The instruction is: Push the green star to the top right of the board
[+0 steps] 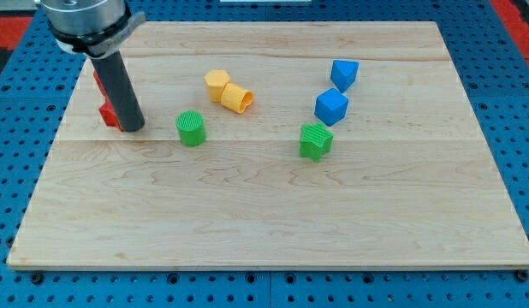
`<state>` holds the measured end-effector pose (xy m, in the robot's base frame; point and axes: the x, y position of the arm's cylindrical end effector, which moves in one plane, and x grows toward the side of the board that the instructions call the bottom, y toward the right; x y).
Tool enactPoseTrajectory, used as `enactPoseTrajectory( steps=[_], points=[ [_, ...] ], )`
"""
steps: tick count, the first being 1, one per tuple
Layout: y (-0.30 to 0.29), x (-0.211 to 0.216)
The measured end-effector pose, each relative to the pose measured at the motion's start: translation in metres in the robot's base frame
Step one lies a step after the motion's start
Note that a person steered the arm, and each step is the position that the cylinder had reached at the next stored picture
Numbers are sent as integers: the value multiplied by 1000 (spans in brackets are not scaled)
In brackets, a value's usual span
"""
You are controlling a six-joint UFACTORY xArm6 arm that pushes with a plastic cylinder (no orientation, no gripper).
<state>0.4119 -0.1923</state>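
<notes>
The green star (315,141) lies right of the board's middle, just below two blue blocks. My tip (132,128) rests on the board at the view's left, far to the left of the green star. It stands right against a red block (107,112), which the rod partly hides. A green cylinder (191,128) stands a short way to the right of my tip.
The wooden board (273,214) lies on a blue pegboard table. Two yellow blocks (216,83) (237,98) sit touching above the middle. A blue block (343,74) and a blue cube (330,107) sit up and right of the star. A second red block (98,82) is behind the rod.
</notes>
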Motion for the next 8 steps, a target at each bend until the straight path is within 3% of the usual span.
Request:
enactPoseTrajectory(
  steps=[1,3,5,8],
  points=[
    [-14,-8],
    [12,8],
    [78,11],
    [262,51]
  ],
)
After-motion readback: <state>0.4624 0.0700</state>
